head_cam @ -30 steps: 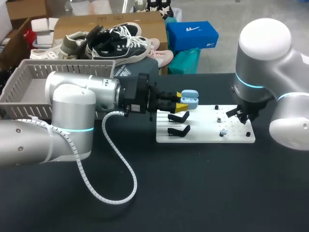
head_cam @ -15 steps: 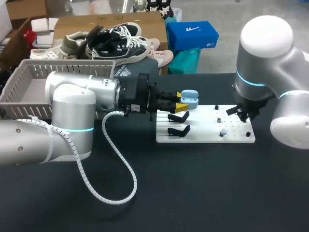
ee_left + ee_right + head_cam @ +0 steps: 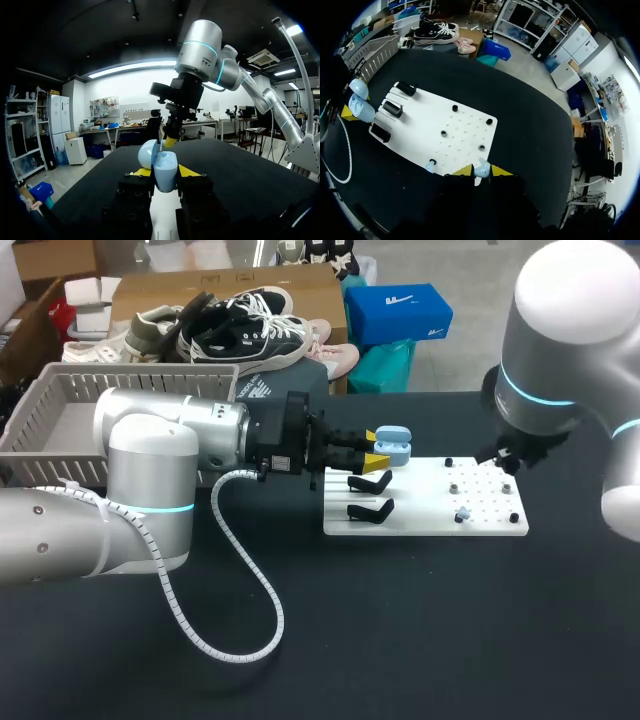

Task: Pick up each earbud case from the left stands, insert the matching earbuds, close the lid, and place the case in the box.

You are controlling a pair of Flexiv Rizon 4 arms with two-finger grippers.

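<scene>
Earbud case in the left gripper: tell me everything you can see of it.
The earbud case is light blue, smooth and rounded, and looks like plastic. Its lid is hinged open, showing two dark sockets that look empty. The left gripper is shut on the body with a yellow-tipped finger on each side. It holds the case in the air by the far edge of the white board, just beyond the black stands. Nothing else touches it.
</scene>
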